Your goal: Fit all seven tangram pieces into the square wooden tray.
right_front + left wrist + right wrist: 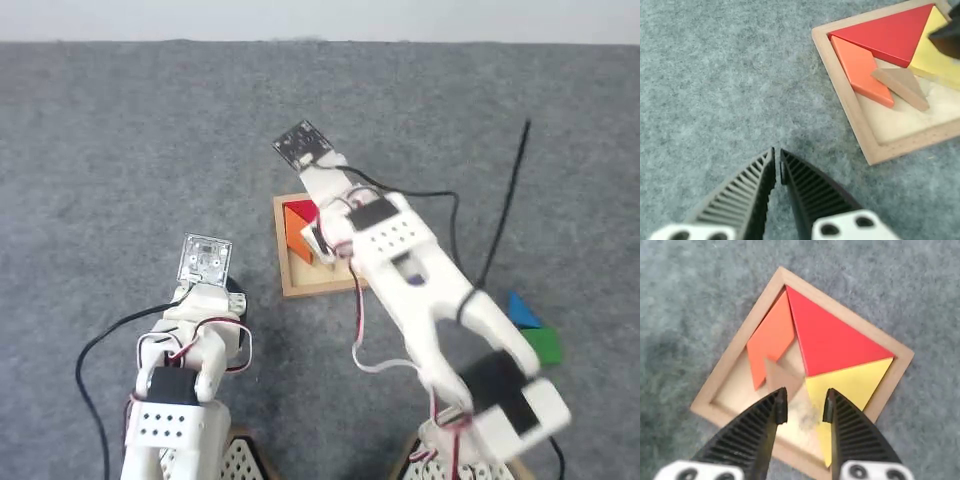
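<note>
The square wooden tray sits mid-table on the grey felt-like table cover, and the right gripper hangs over it with its fingers spread and nothing between them. A large red triangle, a large yellow triangle and an orange parallelogram lie flat along the tray's far, right and left sides respectively. The main hazard looks to be the small light-brown wooden triangle: it lies loose and askew in the middle of the tray, one edge touching or perhaps riding up on the orange parallelogram, so it may not be seated. If the open fingers descend beside it, they could shove it under or over its neighbours, or knock the orange piece out of its corner. Left crooked, it would also eat into the bare space needed for the blue triangle and the green piece, both well apart from the tray at the near right. The left gripper rests over the cover left of the tray, fingers nearly together and empty.
</note>
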`<state>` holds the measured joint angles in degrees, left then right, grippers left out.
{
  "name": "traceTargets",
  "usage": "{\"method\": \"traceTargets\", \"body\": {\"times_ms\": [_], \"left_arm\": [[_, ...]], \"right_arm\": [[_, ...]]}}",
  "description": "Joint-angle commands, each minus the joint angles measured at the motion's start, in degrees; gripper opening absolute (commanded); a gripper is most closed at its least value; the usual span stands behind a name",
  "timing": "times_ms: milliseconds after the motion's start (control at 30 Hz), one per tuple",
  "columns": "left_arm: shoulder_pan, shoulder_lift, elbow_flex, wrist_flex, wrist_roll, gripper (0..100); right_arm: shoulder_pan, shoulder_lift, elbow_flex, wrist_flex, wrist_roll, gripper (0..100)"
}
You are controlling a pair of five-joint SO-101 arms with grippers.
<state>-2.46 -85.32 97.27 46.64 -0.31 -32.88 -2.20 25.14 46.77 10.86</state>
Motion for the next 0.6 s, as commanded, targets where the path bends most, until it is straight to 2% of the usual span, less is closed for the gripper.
{"method": "traceTargets", "body": {"times_ms": [0,233,567], "left_arm": [[-0.3,-0.7,-0.5,0.1,0.4,2],[-0.3,-0.7,-0.5,0.1,0.4,2],[-0.3,-0.7,-0.5,0.1,0.4,2]], "right_arm": [[-3.1,-4.8,5.2,-5.6,1.1,13.2],[-7.3,3.6,-0.7,-6.2,1.1,13.2],[-5.1,11.7,-6.8,-5.4,1.2,13.2]]}}
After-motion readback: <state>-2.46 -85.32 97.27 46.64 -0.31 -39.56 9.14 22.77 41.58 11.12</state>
